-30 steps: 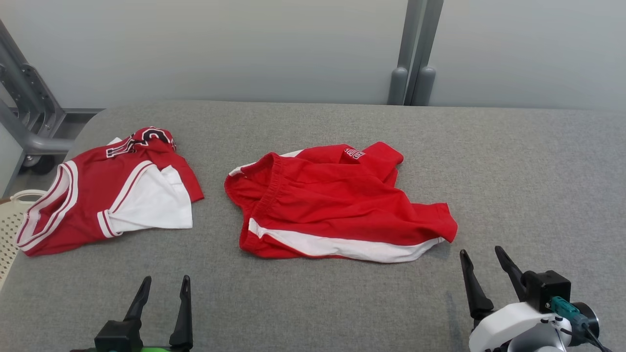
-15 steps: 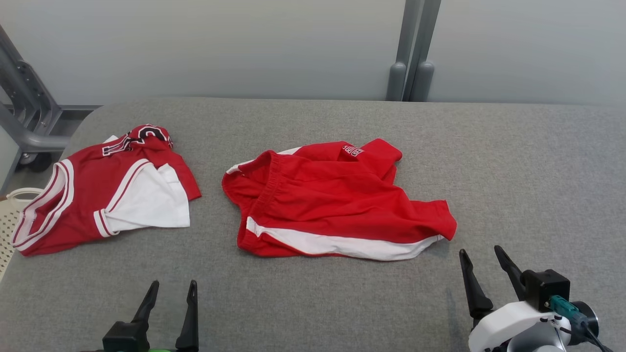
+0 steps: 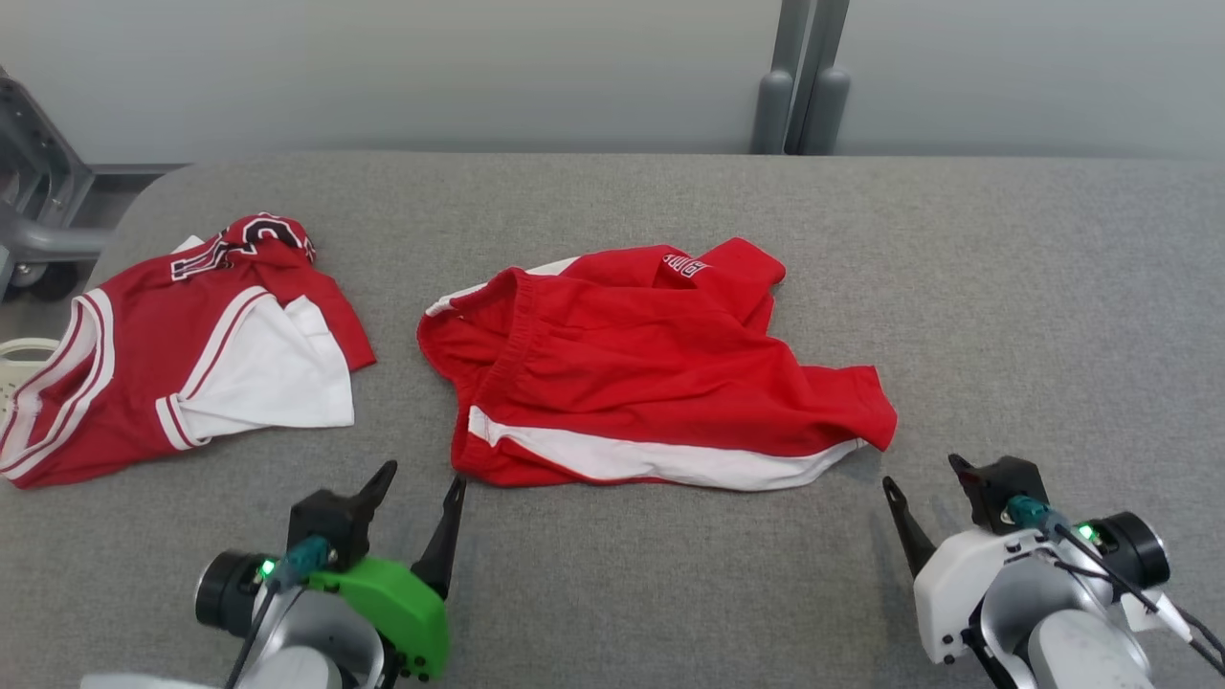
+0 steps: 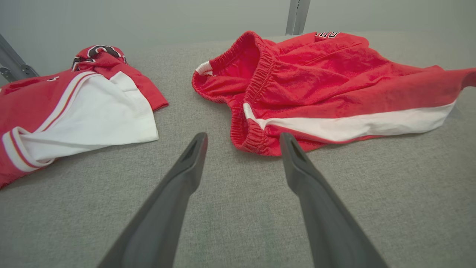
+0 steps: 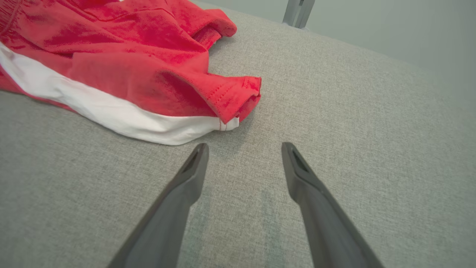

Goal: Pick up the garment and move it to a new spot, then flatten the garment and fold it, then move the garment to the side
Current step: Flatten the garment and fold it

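The garment [image 3: 651,373], a pair of red shorts with a white side stripe, lies crumpled at the middle of the grey padded table [image 3: 1005,287]. My left gripper [image 3: 423,476] is open just short of the waistband corner [image 4: 253,137], which lies in front of its fingertips in the left wrist view. My right gripper [image 3: 921,472] is open over bare table, a little in front of the leg hem [image 5: 238,96]. Both grippers hold nothing. The shorts [image 4: 334,85] spread to the right in the left wrist view, and the shorts [image 5: 111,67] fill the upper left of the right wrist view.
A red and white jersey [image 3: 182,364] lies crumpled at the table's left, also the jersey [image 4: 74,104] left of my left fingers. A white basket [image 3: 19,349] and a grey metal frame [image 3: 38,220] stand off the left edge. Two grey posts [image 3: 799,96] rise behind the table.
The head camera has tipped down. Both arms have come forward into view; the left gripper has moved right, up to the shorts' waistband corner. The garments lie as before.
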Controlling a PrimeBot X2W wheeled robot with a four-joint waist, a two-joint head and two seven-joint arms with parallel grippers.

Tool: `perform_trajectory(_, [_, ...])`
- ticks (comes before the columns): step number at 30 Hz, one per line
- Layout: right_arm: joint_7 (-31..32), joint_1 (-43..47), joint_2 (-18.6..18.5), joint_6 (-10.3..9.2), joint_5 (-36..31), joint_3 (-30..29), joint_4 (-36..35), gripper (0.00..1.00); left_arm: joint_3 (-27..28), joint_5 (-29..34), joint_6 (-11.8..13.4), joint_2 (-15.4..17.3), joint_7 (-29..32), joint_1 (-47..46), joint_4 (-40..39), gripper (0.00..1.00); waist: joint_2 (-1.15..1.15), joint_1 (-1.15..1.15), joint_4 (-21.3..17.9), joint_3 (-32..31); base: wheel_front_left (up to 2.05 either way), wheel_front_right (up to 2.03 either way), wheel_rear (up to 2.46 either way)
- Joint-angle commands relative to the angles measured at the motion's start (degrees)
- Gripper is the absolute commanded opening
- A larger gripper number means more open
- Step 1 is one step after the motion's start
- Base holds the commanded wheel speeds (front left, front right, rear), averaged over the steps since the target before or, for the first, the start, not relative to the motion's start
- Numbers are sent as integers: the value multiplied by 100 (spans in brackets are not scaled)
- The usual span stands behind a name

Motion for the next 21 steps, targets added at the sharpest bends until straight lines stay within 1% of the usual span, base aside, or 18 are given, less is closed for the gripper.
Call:
perform_trajectory(1, [179,-151,-168,-6,-55,121,4,100,-108,-143,-14,79,233,-245,-20,100,0,0,-49,238,0,0,0])
perform_trajectory(6, [585,-632,-698,-6,56,566,39,100,-651,-650,-17,316,1167,-960,-32,100,0,0,-110,589,0,0,0])
perform_trajectory(9, [712,-883,-928,-6,151,817,26,100,-790,-893,-18,502,1554,-1287,2,100,0,0,-162,775,0,0,0])
perform_trajectory(11, [765,-1023,-1034,-6,227,975,29,100,-787,-989,-17,542,1832,-1462,60,100,0,0,-198,880,0,0,0])
perform_trajectory(14, [807,-1200,-1158,-6,309,1162,52,100,-736,-1092,55,585,2194,-1624,121,100,0,0,-251,990,0,0,0])
perform_trajectory(19, [754,-1373,-1244,-6,379,1280,89,100,-737,-1121,97,642,2420,-1708,4,99,0,0,-281,1087,0,0,0])
perform_trajectory(20, [738,-1381,-1252,-6,380,1284,102,100,-735,-1118,123,649,2446,-1714,-10,88,0,0,-281,1097,0,0,0])
perform_trajectory(21, [726,-1384,-1254,-6,387,1291,118,100,-738,-1123,130,656,2479,-1712,-29,79,0,0,-281,1107,0,0,0])
